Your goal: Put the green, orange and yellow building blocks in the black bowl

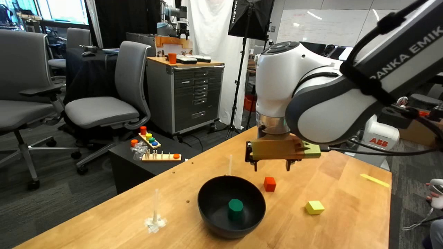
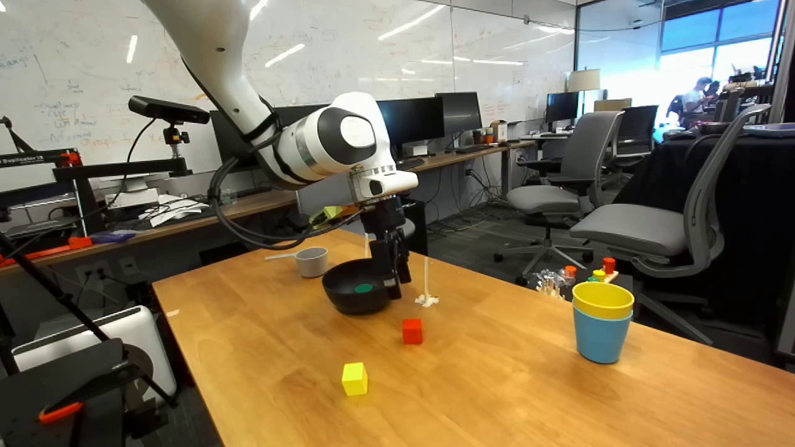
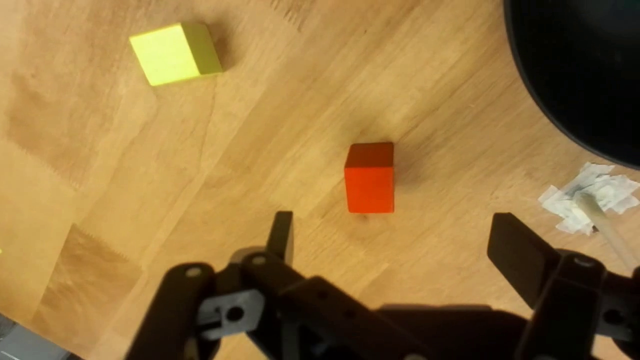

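Note:
The black bowl (image 1: 215,197) stands on the table in both exterior views (image 2: 345,301), and part of it shows in the wrist view (image 3: 575,75). The dark green block (image 1: 236,207) is inside the bowl. The red-orange block (image 1: 269,184) lies on the table beside the bowl; it is near the middle of the wrist view (image 3: 370,187). The yellow block (image 1: 314,207) lies on the table farther from the bowl, at the wrist view's upper left (image 3: 170,54). My gripper (image 1: 272,167) is above the table near the red-orange block. Its fingers are wide apart with nothing between them (image 3: 392,227).
Thin upright sticks (image 1: 155,207) are taped to the table near the bowl; one shows by the right finger (image 3: 597,210). A yellow cup (image 2: 602,300) sits in a blue cup (image 2: 599,338) near the table's edge. A grey measuring cup (image 2: 311,263) stands behind the bowl.

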`<control>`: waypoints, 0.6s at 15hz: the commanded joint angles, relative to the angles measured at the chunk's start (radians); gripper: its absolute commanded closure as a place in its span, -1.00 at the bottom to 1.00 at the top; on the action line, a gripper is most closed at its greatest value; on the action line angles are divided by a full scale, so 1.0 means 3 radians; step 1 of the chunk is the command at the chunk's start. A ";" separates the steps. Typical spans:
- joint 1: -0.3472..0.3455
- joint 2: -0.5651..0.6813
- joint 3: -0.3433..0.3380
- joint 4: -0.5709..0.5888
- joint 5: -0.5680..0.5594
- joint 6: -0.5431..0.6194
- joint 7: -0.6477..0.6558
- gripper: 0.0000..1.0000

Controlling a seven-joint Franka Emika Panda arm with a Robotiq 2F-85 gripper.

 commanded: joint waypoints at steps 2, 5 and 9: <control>-0.0072 0.0200 0.0091 0.0296 0.0149 -0.0081 -0.0393 -1.00; -0.0079 0.0230 0.0072 0.0319 0.0170 -0.0067 -0.0558 -1.00; -0.0126 0.0268 0.0082 0.0324 0.0258 -0.0071 -0.0777 -1.00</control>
